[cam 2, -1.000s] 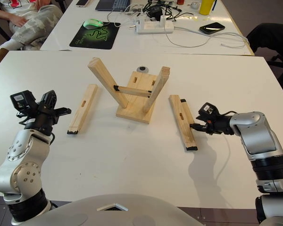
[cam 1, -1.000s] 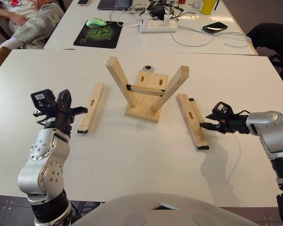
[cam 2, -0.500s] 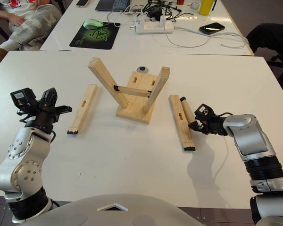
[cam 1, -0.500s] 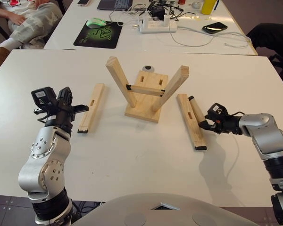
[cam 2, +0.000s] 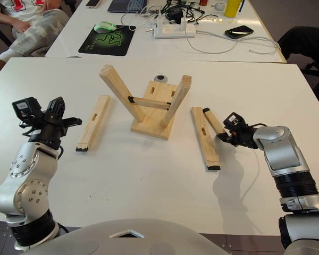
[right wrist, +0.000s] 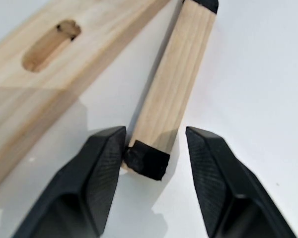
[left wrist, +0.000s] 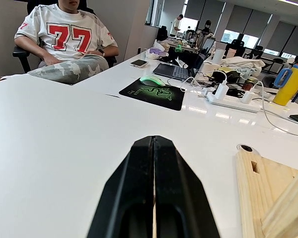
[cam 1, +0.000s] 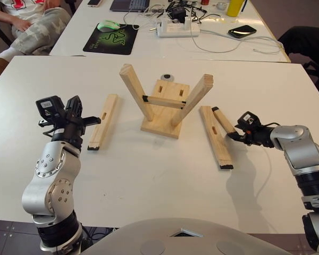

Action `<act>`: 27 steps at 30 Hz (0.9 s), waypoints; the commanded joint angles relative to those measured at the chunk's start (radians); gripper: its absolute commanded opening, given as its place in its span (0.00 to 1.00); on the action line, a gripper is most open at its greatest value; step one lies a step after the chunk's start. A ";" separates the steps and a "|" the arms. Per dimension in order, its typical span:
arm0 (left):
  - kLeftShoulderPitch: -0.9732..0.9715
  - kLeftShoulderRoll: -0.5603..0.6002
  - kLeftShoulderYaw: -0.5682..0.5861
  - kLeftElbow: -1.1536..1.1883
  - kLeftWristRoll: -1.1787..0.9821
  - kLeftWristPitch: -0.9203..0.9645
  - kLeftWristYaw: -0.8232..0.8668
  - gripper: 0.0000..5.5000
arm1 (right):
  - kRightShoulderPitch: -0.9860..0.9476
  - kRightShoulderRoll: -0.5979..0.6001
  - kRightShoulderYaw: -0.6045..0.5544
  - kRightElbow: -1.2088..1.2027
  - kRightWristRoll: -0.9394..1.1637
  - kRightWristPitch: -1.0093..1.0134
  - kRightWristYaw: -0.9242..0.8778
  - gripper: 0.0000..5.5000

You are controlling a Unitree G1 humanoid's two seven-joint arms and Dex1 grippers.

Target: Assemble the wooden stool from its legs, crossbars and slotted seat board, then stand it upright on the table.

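right pincer (right wrist: pixel 154 136) stands apart, astride the black-tipped end of the crossbar (right wrist: pixel 183 74), which lies on the tabletop (cam 1: pixel 149 175) beside a leg (cam 1: pixel 215 135). likely light, stiff, smooth: grip its flat sides. left pincer (left wrist: pixel 153 143) together, empty.

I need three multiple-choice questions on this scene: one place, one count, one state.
1. The loose crossbar lies: A) beside the right loose leg; B) beside the left loose leg; C) on the mouse mat.
2. Legs standing in the seat board: A) one; B) two; C) four.
3. The left gripper is: A) open; B) shut; C) holding a leg.
Answers: 1 A, it lies along that leg; 2 B, two slanted legs rise from it; 3 B, its fingers meet, nothing between.
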 commanded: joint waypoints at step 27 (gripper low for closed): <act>-0.186 -0.018 0.113 -0.033 -0.204 0.017 -0.020 0.00 | -0.597 0.280 -0.280 0.132 0.210 -0.342 -0.156 0.25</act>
